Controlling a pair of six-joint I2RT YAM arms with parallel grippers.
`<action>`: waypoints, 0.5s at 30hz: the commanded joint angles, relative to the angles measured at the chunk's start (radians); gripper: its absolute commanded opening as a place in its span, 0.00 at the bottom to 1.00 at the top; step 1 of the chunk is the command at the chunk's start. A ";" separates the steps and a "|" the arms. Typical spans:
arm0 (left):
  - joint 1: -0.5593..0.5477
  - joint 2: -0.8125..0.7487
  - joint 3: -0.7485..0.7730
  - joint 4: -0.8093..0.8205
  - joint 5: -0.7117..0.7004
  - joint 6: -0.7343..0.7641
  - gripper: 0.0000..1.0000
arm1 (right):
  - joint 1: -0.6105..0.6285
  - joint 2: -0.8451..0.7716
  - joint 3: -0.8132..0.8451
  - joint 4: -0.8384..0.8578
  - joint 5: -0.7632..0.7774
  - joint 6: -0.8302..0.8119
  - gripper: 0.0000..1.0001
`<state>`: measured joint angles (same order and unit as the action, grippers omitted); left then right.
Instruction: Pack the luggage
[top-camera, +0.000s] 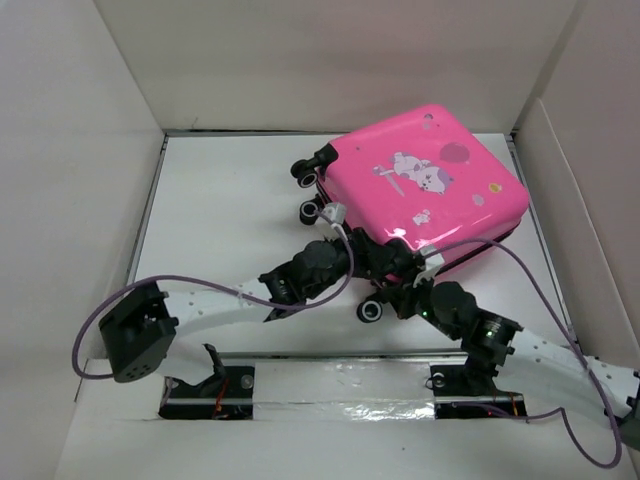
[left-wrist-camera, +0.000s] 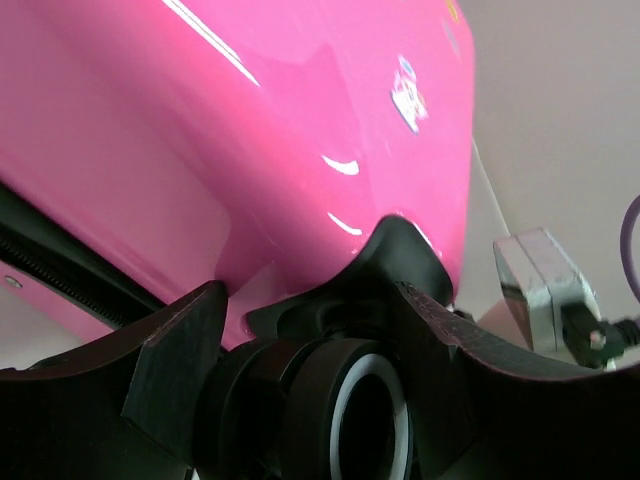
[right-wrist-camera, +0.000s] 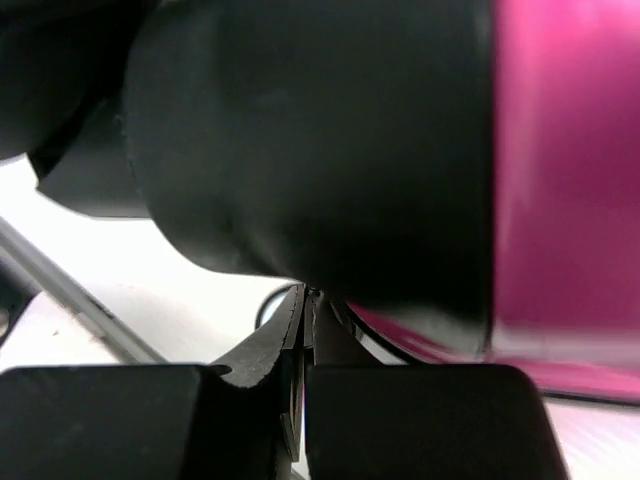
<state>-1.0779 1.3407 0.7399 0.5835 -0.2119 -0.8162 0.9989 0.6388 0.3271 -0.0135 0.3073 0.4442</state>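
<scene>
The luggage (top-camera: 430, 180) is a bright pink hard-shell suitcase with cartoon stickers, lying shut and turned at an angle at the back right of the white table. My left gripper (top-camera: 388, 262) reaches its near left corner. In the left wrist view its fingers (left-wrist-camera: 175, 360) press on both sides of a black caster wheel (left-wrist-camera: 350, 410) under the pink shell (left-wrist-camera: 250, 120). My right gripper (top-camera: 415, 292) sits just beside it at the same corner. Its tips (right-wrist-camera: 308, 300) are pressed together beneath a large blurred black shape, with pink shell (right-wrist-camera: 560, 150) to the right.
Cardboard walls (top-camera: 80, 150) box in the table on the left, back and right. Another caster wheel (top-camera: 372, 310) sticks out near my grippers, and two more (top-camera: 306, 190) at the suitcase's far left corner. A small silver box on a cable (left-wrist-camera: 545, 290) hangs right of the gripped wheel.
</scene>
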 joint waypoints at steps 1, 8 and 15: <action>-0.047 0.066 0.122 0.078 0.158 0.038 0.28 | -0.110 -0.184 0.010 0.019 -0.005 0.018 0.00; 0.047 -0.102 0.130 -0.187 -0.040 0.170 0.85 | -0.232 -0.280 -0.008 -0.074 -0.092 0.008 0.00; 0.415 -0.160 0.151 -0.396 0.020 0.216 0.80 | -0.253 -0.254 -0.013 -0.032 -0.094 -0.024 0.00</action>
<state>-0.7300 1.1835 0.8398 0.2943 -0.2024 -0.6621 0.7700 0.3893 0.2905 -0.2180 0.1596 0.4465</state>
